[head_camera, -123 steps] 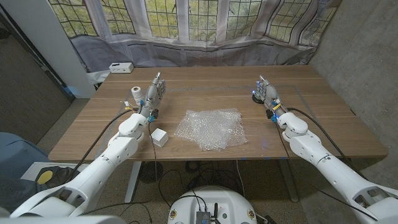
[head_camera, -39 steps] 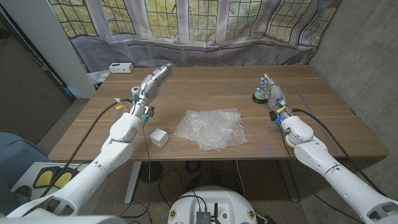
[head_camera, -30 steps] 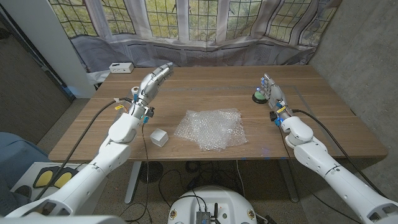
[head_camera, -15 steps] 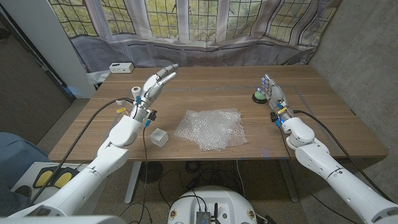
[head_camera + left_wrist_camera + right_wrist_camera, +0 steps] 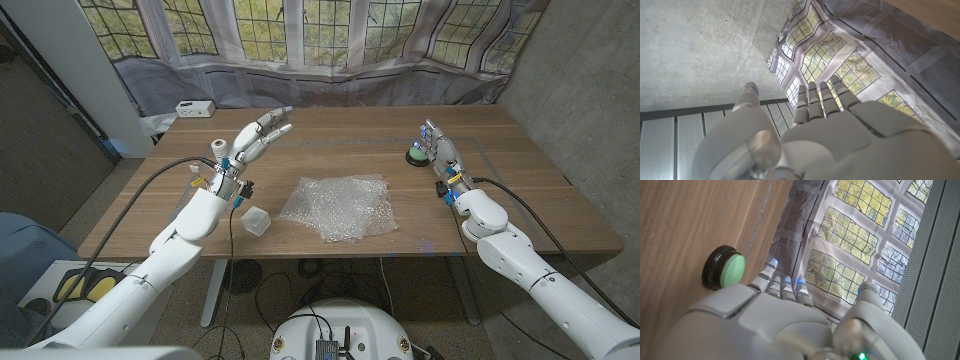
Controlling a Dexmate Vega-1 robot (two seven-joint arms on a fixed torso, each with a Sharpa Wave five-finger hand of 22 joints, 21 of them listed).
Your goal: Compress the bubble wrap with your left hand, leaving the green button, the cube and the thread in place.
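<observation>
Item: left hand (image 5: 256,139). We record it raised above the table's left half, fingers spread and empty. Against the pictures of a second ago, it has lifted and swung toward the table's middle, fingers somewhat less open. We judge this the start of the reach toward the wrap; no contact yet.

Item: bubble wrap (image 5: 338,206). It lies near the front edge at the table's middle, crumpled and unpressed, in the same place as before.

Item: cube (image 5: 256,220). It sits just beside the wrap's left margin, under the left forearm's line; we count it the nearest hazard.

Item: thread (image 5: 218,148). It stands upright behind the left hand, near the left edge.

Item: green button (image 5: 726,268). It rests at the far right, just beside the right hand (image 5: 442,155), which is unmoved, fingers extended and holding nothing.

Item: table (image 5: 520,190). Bare wood lies behind the wrap and to its right; we judge a descent from behind the safest, since the front edge is close.
</observation>
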